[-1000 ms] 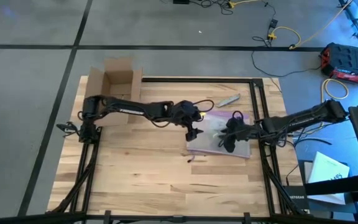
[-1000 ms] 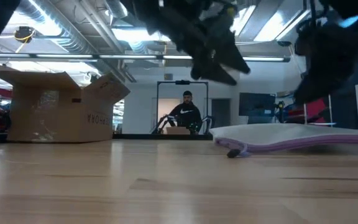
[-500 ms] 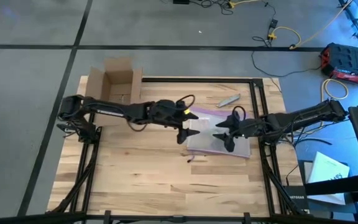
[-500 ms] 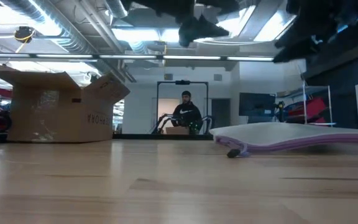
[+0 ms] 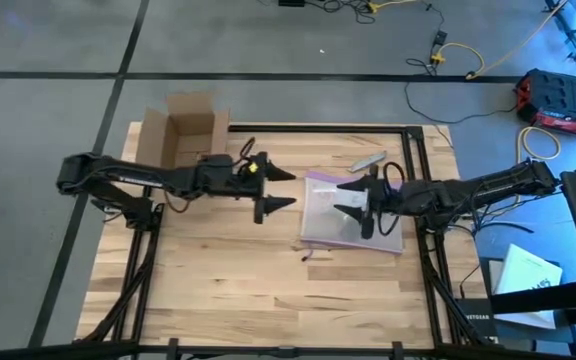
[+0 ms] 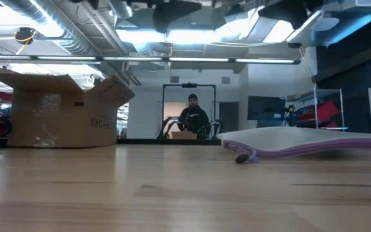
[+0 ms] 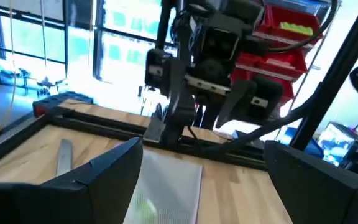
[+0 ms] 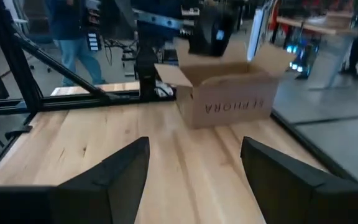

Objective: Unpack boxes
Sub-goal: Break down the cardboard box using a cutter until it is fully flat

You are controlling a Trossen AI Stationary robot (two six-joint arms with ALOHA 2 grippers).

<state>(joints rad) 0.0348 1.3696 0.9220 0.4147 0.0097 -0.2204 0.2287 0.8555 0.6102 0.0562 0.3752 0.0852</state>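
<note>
Both arms are being drawn back and lifted from the clear plastic bag with a purple zip edge, which is lying flat on the wooden table. Left pincer and right pincer are being held wide and empty. One open brown cardboard box is standing at the far left corner; its inside is best checked next, approaching from above.

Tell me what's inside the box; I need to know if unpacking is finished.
From above, the open box shows only bare cardboard floor. The corners under its flaps are hidden, so I can't confirm it's empty.
</note>
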